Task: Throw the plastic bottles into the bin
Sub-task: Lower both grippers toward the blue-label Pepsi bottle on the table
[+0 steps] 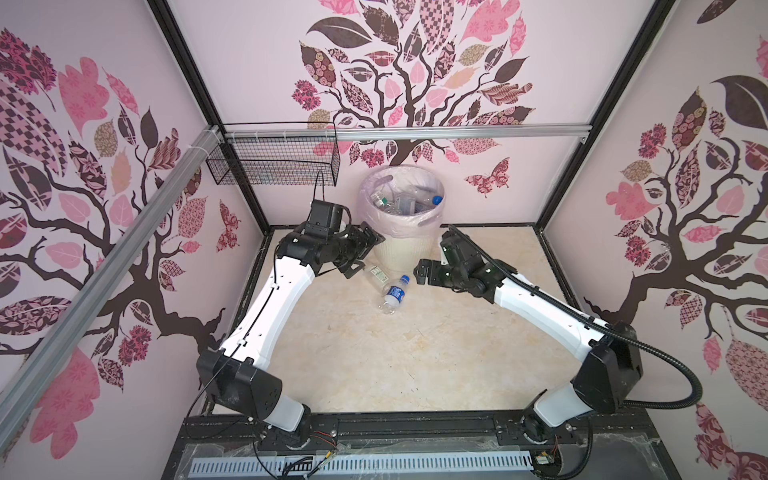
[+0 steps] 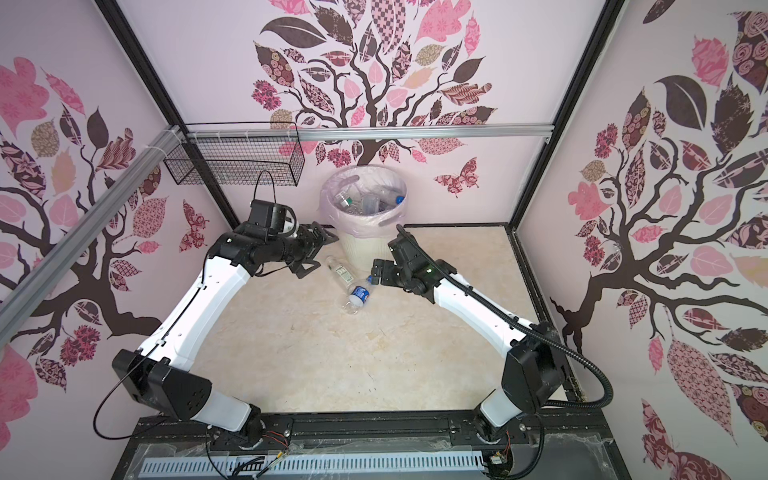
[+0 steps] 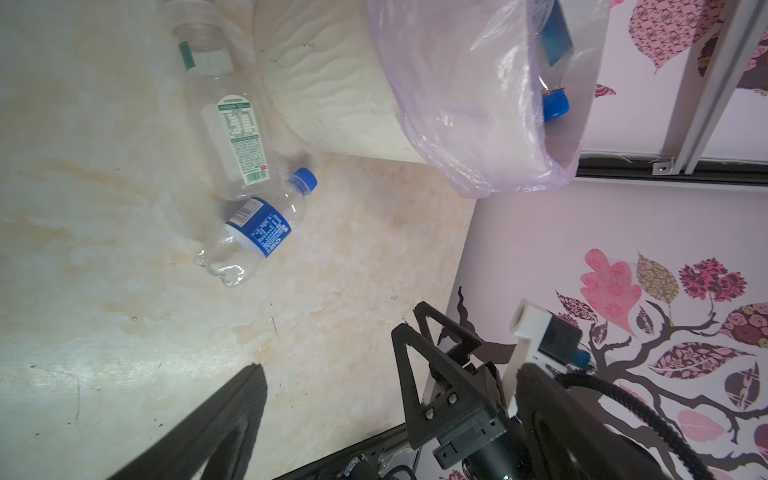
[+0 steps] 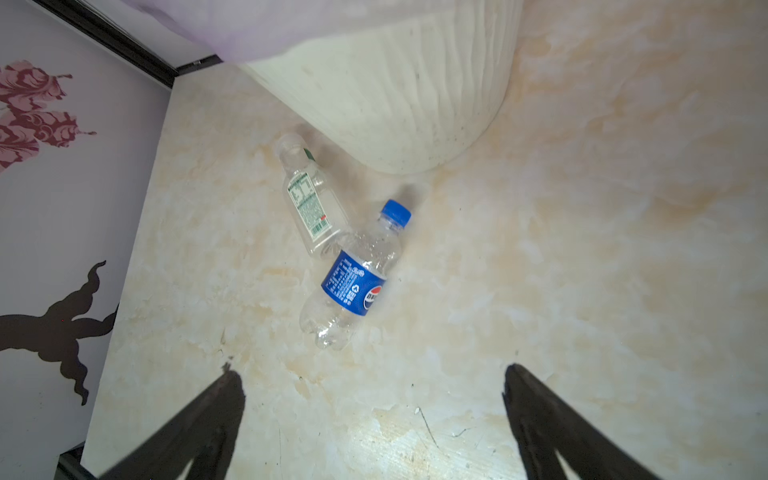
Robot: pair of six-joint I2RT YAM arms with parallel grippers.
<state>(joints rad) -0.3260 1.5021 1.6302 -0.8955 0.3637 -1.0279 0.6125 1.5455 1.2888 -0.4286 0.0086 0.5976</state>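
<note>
Bottles (image 1: pixel 399 201) sit piled in the bin (image 1: pixel 395 249). Two more lie touching on the table (image 1: pixel 374 353) just beside its base: a blue-label bottle (image 1: pixel 394 293) and a capless white-label bottle (image 1: pixel 377 274). My left gripper (image 1: pixel 363 251) and right gripper (image 1: pixel 419 273) hang spread wide and empty, flanking the pair.

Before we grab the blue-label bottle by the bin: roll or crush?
Blue-label bottle lies on its side, so a nudge probably rolls it. Looks empty: likely light, thin walls may dent. Cap is on, so trapped air may stiffen it.
</note>
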